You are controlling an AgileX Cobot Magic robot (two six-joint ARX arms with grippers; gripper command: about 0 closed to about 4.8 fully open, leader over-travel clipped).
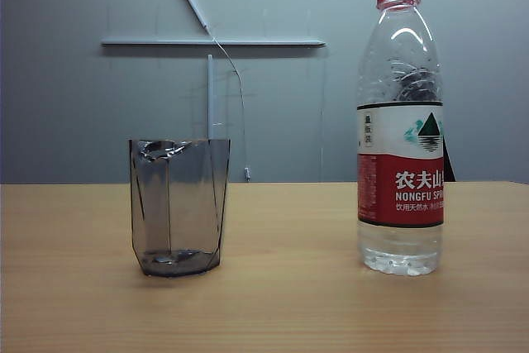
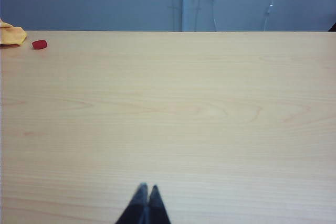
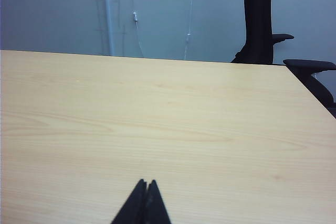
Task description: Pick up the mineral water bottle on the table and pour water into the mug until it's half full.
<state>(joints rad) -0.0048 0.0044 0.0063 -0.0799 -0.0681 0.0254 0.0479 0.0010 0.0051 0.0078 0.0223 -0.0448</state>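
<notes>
- The left gripper sits low over bare table, its two black fingers pressed together with nothing between them.
- The right gripper is the same: fingers together, holding nothing, over bare wood.
- Neither wrist view shows the bottle or the mug, so both arms look far from them. No arm shows in the outside view.
- The mug stands on the left of the outside view. It looks empty, or nearly so.
- The mineral water bottle stands upright on the right, well apart from the mug. Its cap is off. How much water is inside is hard to tell.
- I think the first job is reaching for the bottle. The nearer arm should spread its fingers wide first, come in from the side, and squeeze around the label, not the thin neck.
- Keep the bottle straight up while lifting, because the top is open and water could spill.
- Far off on the table lie a small red cap and a yellow cloth. A black chair stands behind.
- Count: two grippers, one bottle, one mug, one cap, one cloth.
</notes>
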